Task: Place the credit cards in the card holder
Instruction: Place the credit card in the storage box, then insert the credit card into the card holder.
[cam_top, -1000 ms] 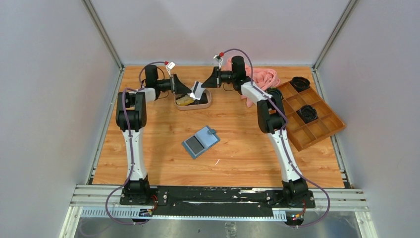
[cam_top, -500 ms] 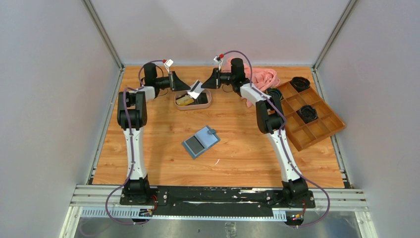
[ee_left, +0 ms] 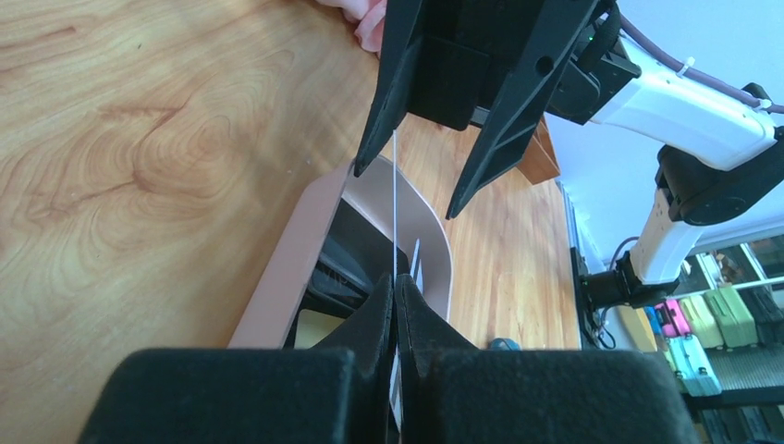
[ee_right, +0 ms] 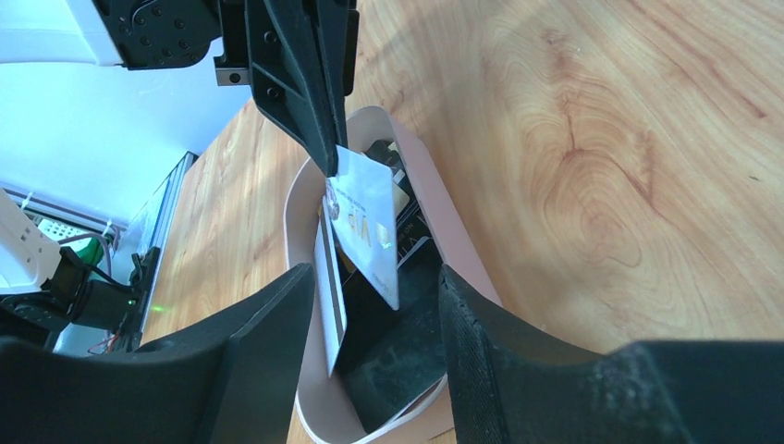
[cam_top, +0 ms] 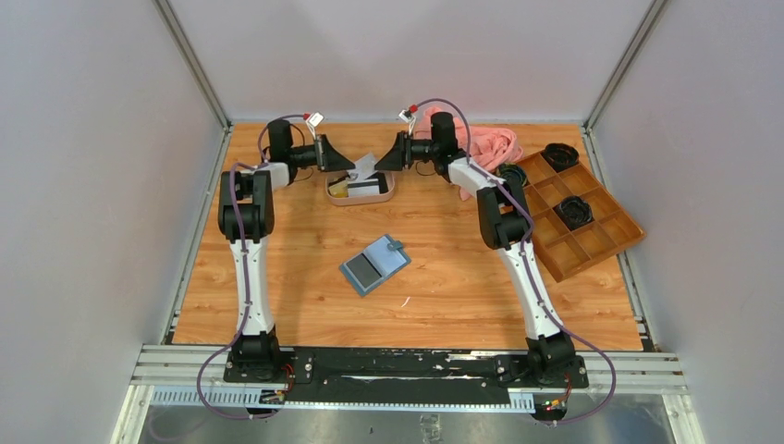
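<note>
Both pincers over the tray, one card held.
The left pincer (ee_left: 395, 287) pinched a white card (ee_right: 365, 222); the right pincer (ee_right: 374, 277) stood spread, fingers flanking it. Tray (cam_top: 392, 190) below both; holder (cam_top: 374, 264) well apart, toward the bases.

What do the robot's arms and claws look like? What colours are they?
The left arm and right arm both have white tube-shaped sections joined by chunky black joints. A purple cable runs along each one. The left claw and right claw are black, each with two flat prongs that taper to a point.
</note>
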You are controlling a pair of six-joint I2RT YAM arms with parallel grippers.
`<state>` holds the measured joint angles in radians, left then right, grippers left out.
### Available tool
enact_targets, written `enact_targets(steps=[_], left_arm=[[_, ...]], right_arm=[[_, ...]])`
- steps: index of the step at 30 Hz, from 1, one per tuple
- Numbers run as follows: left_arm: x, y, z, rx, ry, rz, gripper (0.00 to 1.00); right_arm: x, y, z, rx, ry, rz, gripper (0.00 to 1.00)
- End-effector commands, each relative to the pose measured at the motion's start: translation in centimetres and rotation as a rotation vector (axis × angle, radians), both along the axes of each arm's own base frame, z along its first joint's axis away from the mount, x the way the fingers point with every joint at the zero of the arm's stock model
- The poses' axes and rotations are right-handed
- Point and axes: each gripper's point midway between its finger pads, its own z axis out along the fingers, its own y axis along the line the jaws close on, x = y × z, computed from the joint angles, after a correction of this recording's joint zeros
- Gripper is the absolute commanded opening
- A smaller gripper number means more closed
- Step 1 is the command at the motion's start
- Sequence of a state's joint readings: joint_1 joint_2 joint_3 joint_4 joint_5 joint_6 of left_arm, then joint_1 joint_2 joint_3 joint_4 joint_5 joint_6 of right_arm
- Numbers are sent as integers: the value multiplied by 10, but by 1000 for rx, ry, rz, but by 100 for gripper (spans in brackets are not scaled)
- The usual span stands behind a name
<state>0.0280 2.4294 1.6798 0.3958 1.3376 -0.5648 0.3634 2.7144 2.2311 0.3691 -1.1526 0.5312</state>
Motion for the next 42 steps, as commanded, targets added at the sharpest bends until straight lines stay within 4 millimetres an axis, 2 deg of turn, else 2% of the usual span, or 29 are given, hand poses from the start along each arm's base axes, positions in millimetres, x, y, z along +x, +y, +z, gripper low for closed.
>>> enact_targets(steps=[1,6,11,15,16,19,23,24,26,27,28,29,30,31,34,37,39,42], left_arm=[[1,10,4,7,-21,28,0],[8,22,18,32,-64,93,0],[9,26,48,46,-124,132,0],[1,26,85,53,-183,156,0],[-2,27,94,53,-192,165,0],[-19,26,111,57,-188,197,0],[-59,18,122,61,-164,212,0],[-70,16,123,62,-158,212,0],[-96,8,131,67,-168,217,0],[-109,4,131,69,-166,215,0],[-121,1,133,72,-168,221,0],[-138,-10,129,76,-159,206,0],[-149,-18,136,74,-174,201,0],[-164,-23,135,73,-165,199,0],[-198,-33,141,67,-172,229,0],[-229,-43,142,53,-155,287,0],[-253,-55,139,27,-132,299,0],[-276,-58,145,-66,-107,352,0]], right_arm=[[-3,-8,10,-8,-8,9,57],[-3,-13,22,-11,-27,10,62],[-4,-21,47,-17,-71,14,67],[-11,-27,71,-17,-112,35,69],[-15,-29,82,-12,-128,40,70],[-27,-36,103,-5,-157,59,71],[-55,-50,128,-11,-196,81,72],[-66,-55,126,-22,-190,85,72],[-87,-63,134,-41,-211,91,72],[-102,-68,145,-50,-233,95,72],[-116,-72,147,-64,-233,101,72],[-129,-77,149,-79,-246,107,72],[-143,-82,149,-92,-254,113,72],[-157,-87,151,-100,-263,119,72],[-198,-102,148,-122,-262,128,72],[-234,-113,134,-132,-250,142,72],[-253,-119,119,-136,-227,151,74],[-267,-123,108,-129,-223,156,76]])
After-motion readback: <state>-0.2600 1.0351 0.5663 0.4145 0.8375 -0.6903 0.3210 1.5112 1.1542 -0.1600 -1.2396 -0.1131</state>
